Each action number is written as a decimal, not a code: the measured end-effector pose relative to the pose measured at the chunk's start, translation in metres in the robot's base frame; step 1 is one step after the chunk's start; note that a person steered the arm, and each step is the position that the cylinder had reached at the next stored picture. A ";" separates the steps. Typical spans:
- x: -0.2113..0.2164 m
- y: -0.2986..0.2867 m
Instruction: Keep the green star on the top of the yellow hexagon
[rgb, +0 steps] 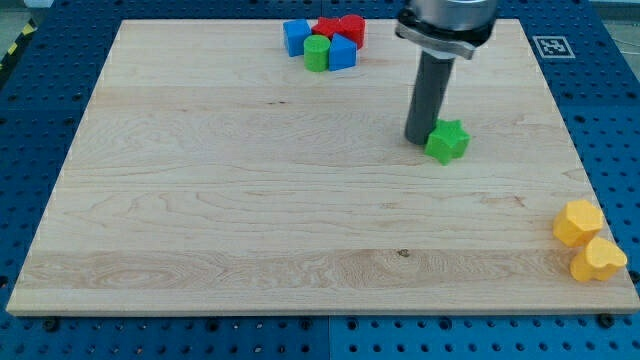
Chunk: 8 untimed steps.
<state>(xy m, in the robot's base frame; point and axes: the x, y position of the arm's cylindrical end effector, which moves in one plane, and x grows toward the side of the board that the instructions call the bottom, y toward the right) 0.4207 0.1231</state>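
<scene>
Desk (250, 200): pale wooden board with visible grain, lying on a blue perforated base (60, 60).

Green star (447, 141): small matte block, taken as landmark; sits in the upper right part of the desk.

My tip (417, 139): lower end of a straight dark rod, touching or just beside the star's left side. The rod carries no gripper, so nothing is grasped or clenched.

Yellow hexagon (578, 222): glossy block, well apart from the star, toward the view's bottom right near the desk's edge.

Yellow heart-like block (598, 260): touching the hexagon, just below it.

Cluster well apart from the star, toward the view's top left: two blue blocks (297, 37) (342, 53), a green cylinder (317, 53) and red blocks (340, 28), packed together.

Marker tag (551, 46): black-and-white square pattern above and right of the star; no readable writing.
</scene>
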 end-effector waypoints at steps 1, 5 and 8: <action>0.000 0.029; 0.022 0.081; 0.045 0.091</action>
<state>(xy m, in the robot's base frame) 0.4656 0.2141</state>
